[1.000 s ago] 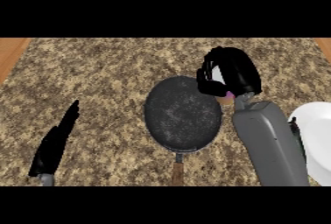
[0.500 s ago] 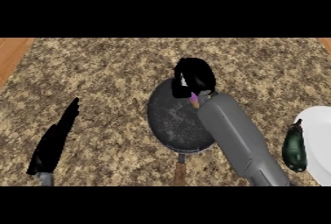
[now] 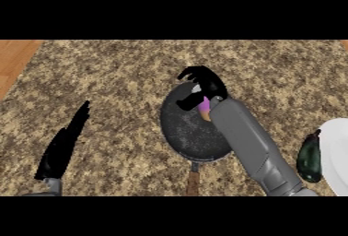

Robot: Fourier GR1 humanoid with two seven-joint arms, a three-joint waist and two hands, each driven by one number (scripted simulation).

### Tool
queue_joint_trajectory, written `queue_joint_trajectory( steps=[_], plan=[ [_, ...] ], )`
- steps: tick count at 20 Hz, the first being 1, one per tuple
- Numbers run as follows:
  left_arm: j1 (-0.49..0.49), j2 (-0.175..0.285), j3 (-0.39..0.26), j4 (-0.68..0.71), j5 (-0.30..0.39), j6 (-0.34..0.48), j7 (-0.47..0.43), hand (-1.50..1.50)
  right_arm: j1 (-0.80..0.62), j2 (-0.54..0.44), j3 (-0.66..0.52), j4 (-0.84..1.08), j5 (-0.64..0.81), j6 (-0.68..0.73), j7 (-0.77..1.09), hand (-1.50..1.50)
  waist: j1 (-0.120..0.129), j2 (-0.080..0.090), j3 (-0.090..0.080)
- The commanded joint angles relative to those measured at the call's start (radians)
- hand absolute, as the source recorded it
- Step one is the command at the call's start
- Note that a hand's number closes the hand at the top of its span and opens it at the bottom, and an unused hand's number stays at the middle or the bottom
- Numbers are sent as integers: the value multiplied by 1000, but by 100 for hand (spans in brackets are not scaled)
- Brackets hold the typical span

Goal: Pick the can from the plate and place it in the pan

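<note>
The table (image 3: 122, 69) carries one dark pan (image 3: 190, 133), one can (image 3: 205, 109), one white plate (image 3: 336, 152) and one dark green vegetable (image 3: 309, 159).

Largely hidden inside black right robot hand (image 3: 211, 87): pink-and-orange can (image 3: 205, 111). Cut off by right edge: round white plate (image 3: 336, 154). Partly covered by grey forearm (image 3: 252, 143): dark speckled frying pan (image 3: 185, 133).

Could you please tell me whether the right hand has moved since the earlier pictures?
Yes. The right hand, curled round the can, has moved left, from beside the right rim of the pan to over its far part.
</note>
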Motion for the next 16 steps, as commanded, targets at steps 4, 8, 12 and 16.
queue_joint_trajectory(
  steps=[4, 8, 12, 16],
  plan=[
    [-1, 7, 23, 2, 20, -13, 0, 0, -27, 11, -25, 72, -209, -229, -189, -150, -15, 9, 5],
    [8, -18, 2, 11, -21, 26, -1, 0, -25, 11, -49, 65, -301, -393, -246, -150, -24, 6, 5],
    [48, 0, 29, -33, 1, 16, 0, 0, -87, 11, -179, 128, -328, -474, -253, -150, -42, 3, 4],
    [-1, -25, 15, 20, -47, 55, 23, 0, -53, -101, -247, 103, -374, -412, -280, -150, -72, -1, 4]
  ],
)
